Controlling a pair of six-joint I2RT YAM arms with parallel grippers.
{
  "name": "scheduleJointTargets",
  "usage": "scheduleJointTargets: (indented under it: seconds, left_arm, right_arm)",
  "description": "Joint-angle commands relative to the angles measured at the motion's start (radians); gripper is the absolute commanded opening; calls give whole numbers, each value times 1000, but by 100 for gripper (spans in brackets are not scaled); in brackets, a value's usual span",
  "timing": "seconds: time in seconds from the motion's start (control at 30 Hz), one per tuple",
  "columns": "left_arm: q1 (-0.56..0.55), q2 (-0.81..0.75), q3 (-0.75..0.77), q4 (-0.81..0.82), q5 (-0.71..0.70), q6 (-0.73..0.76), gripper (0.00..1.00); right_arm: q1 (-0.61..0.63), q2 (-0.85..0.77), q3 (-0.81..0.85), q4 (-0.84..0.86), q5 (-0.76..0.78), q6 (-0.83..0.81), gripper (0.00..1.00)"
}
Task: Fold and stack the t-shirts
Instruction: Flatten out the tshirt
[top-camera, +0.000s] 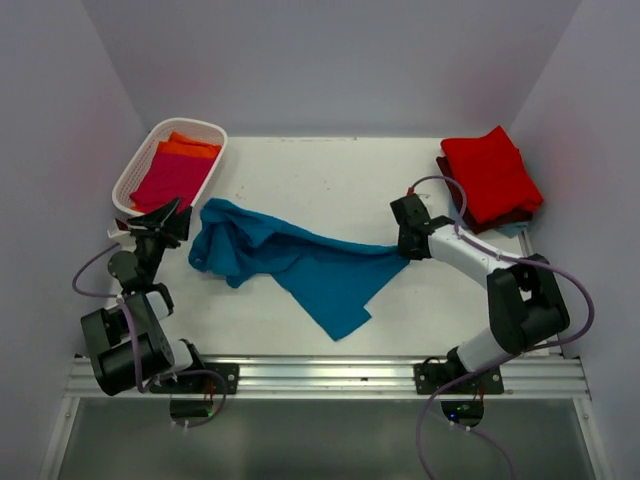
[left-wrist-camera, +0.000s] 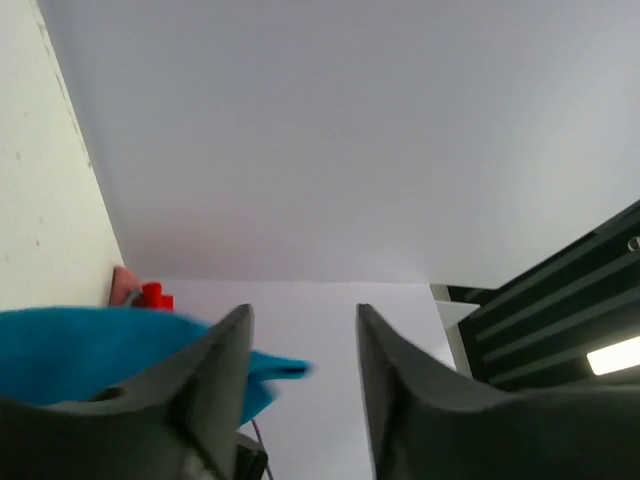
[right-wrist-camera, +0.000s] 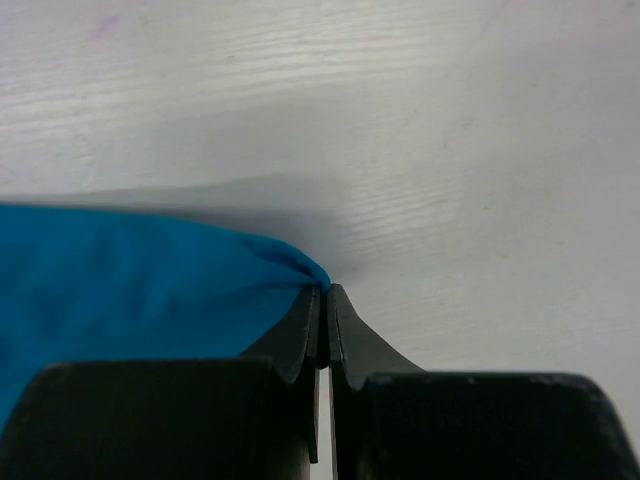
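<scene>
A teal blue t-shirt (top-camera: 290, 255) lies crumpled and stretched across the middle of the table. My right gripper (top-camera: 405, 247) is shut on its right corner; in the right wrist view the cloth (right-wrist-camera: 130, 290) is pinched between the closed tips (right-wrist-camera: 325, 292). My left gripper (top-camera: 182, 218) hovers at the shirt's left end, tilted upward. Its jaws (left-wrist-camera: 300, 320) stand apart with nothing between them, and the teal cloth (left-wrist-camera: 90, 350) shows beside the left finger. A folded red t-shirt (top-camera: 490, 172) lies on a maroon one (top-camera: 500, 220) at the back right.
A white lattice basket (top-camera: 140, 160) stands at the back left, just behind my left gripper, holding a magenta t-shirt (top-camera: 170, 180) and an orange one (top-camera: 185, 147). White walls enclose the table on three sides. A metal rail (top-camera: 320, 375) runs along the near edge.
</scene>
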Motion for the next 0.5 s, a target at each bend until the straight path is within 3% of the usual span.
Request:
scheduleJointTargets:
  seconds: [0.0,0.03,0.07,0.1,0.23,0.33,0.37,0.4,0.43,0.47]
  left_arm:
    - [44,-19,-26,332,-77,-115,51]
    - [45,-19,-34,314,-72,-106,63]
    - [47,-30,-40,276,-66,-95,88]
    - [48,-36,-51,257,-65,-68,99]
    - [53,-101,-27,141,-14,38,100]
    - [41,-179,62,-123,82,257,100]
    - [3,-203,105,-392,120,350,100]
    - [-20,-251,204,-541,124,575,100]
    - [-42,-271,263,-691,115,700,100]
    - [-97,-297,389,-1001,56,826,98]
  right_arm:
    - [-66,-67,-11,-60,86,26,0]
    - [-72,-75,-14,-62,87,26,0]
    - [-72,-83,-17,-63,90,22,0]
    - [-75,-89,-17,-66,96,22,0]
    - [-75,-101,-23,-72,92,17,0]
    - [-77,-98,-22,-72,87,14,0]
    - [-77,-100,-20,-71,86,11,0]
    - [-77,-100,-20,-71,86,11,0]
    - [-77,-98,-20,-71,86,11,0]
    - [-77,-100,-22,-68,80,11,0]
